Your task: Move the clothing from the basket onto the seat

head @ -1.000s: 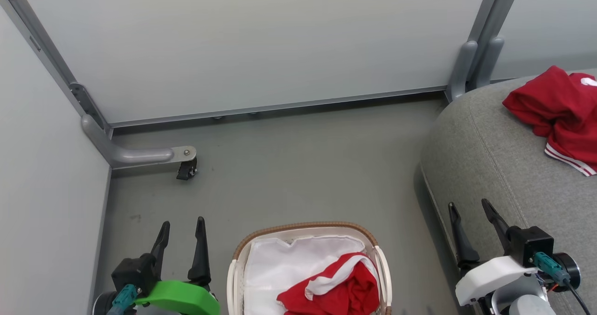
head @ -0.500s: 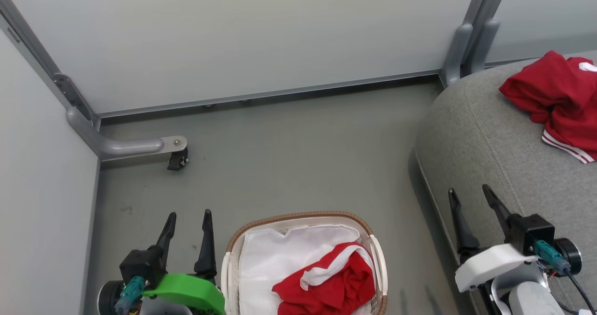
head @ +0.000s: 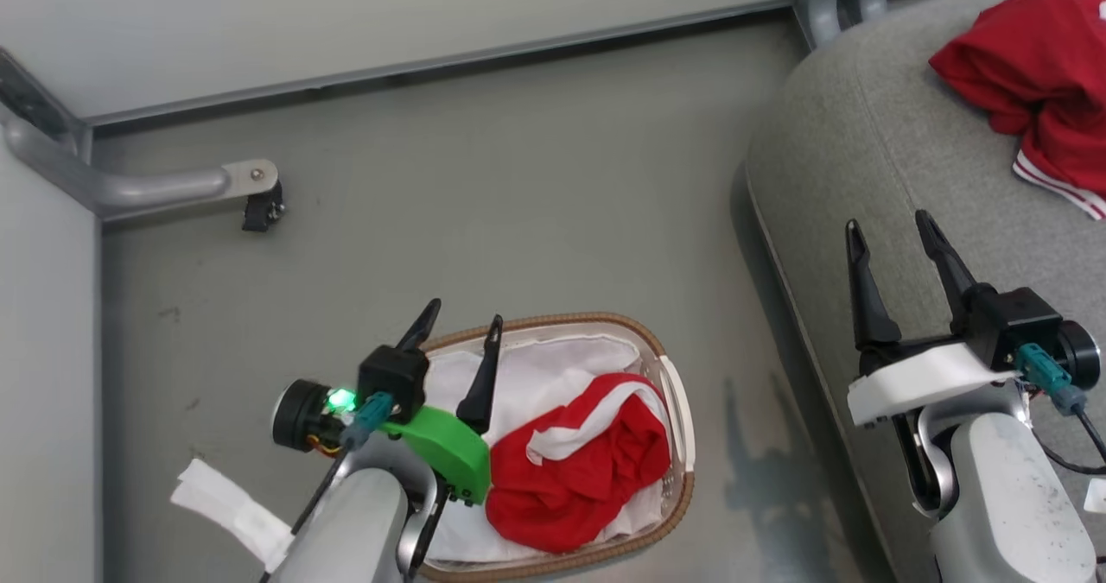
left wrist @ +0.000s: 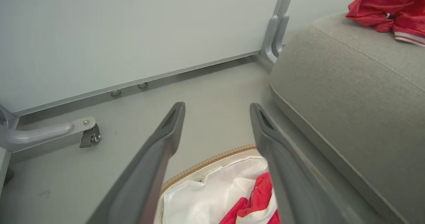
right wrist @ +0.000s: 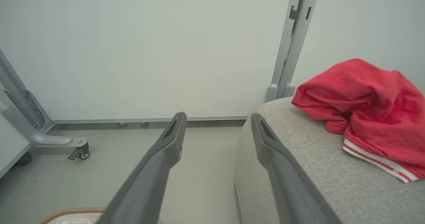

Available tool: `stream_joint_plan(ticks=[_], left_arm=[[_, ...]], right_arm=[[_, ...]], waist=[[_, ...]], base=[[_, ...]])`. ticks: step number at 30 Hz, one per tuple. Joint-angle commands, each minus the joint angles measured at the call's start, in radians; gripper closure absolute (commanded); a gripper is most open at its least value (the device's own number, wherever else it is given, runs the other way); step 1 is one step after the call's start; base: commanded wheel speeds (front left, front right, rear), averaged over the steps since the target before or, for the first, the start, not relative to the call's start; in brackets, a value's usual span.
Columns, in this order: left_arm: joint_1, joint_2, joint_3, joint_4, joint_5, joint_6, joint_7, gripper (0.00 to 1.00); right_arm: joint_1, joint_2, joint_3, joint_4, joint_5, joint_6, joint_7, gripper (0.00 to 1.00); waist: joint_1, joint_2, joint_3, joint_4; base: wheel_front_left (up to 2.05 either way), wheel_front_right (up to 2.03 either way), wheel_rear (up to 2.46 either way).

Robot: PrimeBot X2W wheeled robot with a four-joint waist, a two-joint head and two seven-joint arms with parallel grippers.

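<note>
Fingers first: left fingers (head: 481,374) are spread open and empty, hovering over the left side of the basket (head: 562,318), above the white lining (head: 536,367) rather than the red garment (head: 575,471) bunched at its right. Risk: a descent from here likely pinches lining and drags or tips the probably-light basket on the floor (head: 518,177). Right fingers (head: 864,298) are open and empty over the seat (head: 864,134) edge, where a second red garment (head: 1028,56) already lies.
</note>
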Motion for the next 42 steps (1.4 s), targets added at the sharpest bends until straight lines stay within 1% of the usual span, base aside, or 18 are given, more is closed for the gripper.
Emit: stream_joint_plan(ticks=[1, 9, 16, 22, 29, 30, 31, 32, 33, 34, 35, 36, 42], left_arm=[[-0.044, 0.005, -0.032, 0.047, 0.017, -0.008, 0.0, 0.0], [-0.176, 0.006, -0.209, 0.278, 0.018, -0.032, 0.001, 0.0], [-0.263, 0.007, -0.318, 0.44, 0.047, -0.04, 0.007, 0.0], [-0.326, 0.008, -0.355, 0.559, 0.07, -0.019, 0.011, 0.0], [-0.385, 0.026, -0.337, 0.65, 0.05, 0.014, 0.008, 0.0], [-0.391, 0.029, -0.333, 0.658, 0.045, 0.02, 0.007, 0.09], [-0.397, 0.03, -0.331, 0.663, 0.042, 0.025, 0.007, 0.13], [-0.403, 0.031, -0.327, 0.668, 0.036, 0.03, 0.006, 0.48], [-0.405, 0.032, -0.322, 0.672, 0.03, 0.031, 0.005, 0.55], [-0.408, 0.032, -0.315, 0.674, 0.023, 0.034, 0.003, 0.67], [-0.409, 0.033, -0.309, 0.674, 0.019, 0.036, 0.002, 0.88], [-0.41, 0.033, -0.303, 0.673, 0.013, 0.037, 0.001, 1.0], [-0.395, 0.028, -0.29, 0.627, -0.009, 0.036, -0.001, 1.0]], right_arm=[[-0.025, -0.003, 0.003, -0.007, -0.001, -0.001, 0.0, 0.0], [-0.089, -0.003, 0.054, -0.042, 0.034, -0.001, -0.001, 0.0], [-0.135, -0.002, 0.119, -0.076, 0.071, -0.001, -0.001, 0.0], [-0.152, -0.002, 0.158, -0.092, 0.105, -0.001, -0.001, 0.0], [-0.172, -0.002, 0.171, -0.11, 0.13, -0.001, -0.001, 0.0], [-0.175, -0.002, 0.172, -0.112, 0.132, -0.001, -0.001, 0.0], [-0.178, -0.002, 0.173, -0.112, 0.133, -0.001, -0.001, 0.0], [-0.18, -0.002, 0.174, -0.111, 0.135, -0.001, -0.001, 0.0], [-0.182, -0.002, 0.177, -0.111, 0.136, -0.001, -0.001, 0.0], [-0.183, -0.002, 0.18, -0.111, 0.137, -0.001, -0.001, 0.0], [-0.184, -0.002, 0.181, -0.11, 0.138, -0.001, -0.001, 0.0], [-0.184, -0.002, 0.182, -0.108, 0.138, -0.001, -0.001, 0.0], [-0.18, -0.003, 0.184, -0.092, 0.118, -0.001, -0.001, 0.0]], waist=[[0.0, 0.0, 0.142, -0.09], [0.0, 0.0, 0.308, -0.182], [0.0, 0.0, 0.433, -0.255], [0.0, 0.0, 0.515, -0.3], [0.0, 0.0, 0.574, -0.329], [0.0, 0.0, 0.578, -0.33], [0.0, 0.0, 0.581, -0.331], [0.0, 0.0, 0.583, -0.331], [0.0, 0.0, 0.585, -0.33], [0.0, 0.0, 0.585, -0.328], [0.0, 0.0, 0.585, -0.326], [0.0, 0.0, 0.583, -0.321], [0.0, 0.0, 0.552, -0.288]], base=[[0.0, 0.0, 0.0], [0.0, 0.0, 0.0], [0.0, 0.0, 0.0], [0.0, 0.0, 0.0], [0.0, 0.0, 0.0], [0.0, 0.0, 0.0], [0.0, 0.0, 0.0], [0.0, 0.0, 0.0], [0.0, 0.0, 0.0], [0.0, 0.0, 0.0], [0.0, 0.0, 0.0], [0.0, 0.0, 0.0], [0.0, 0.0, 0.0]])
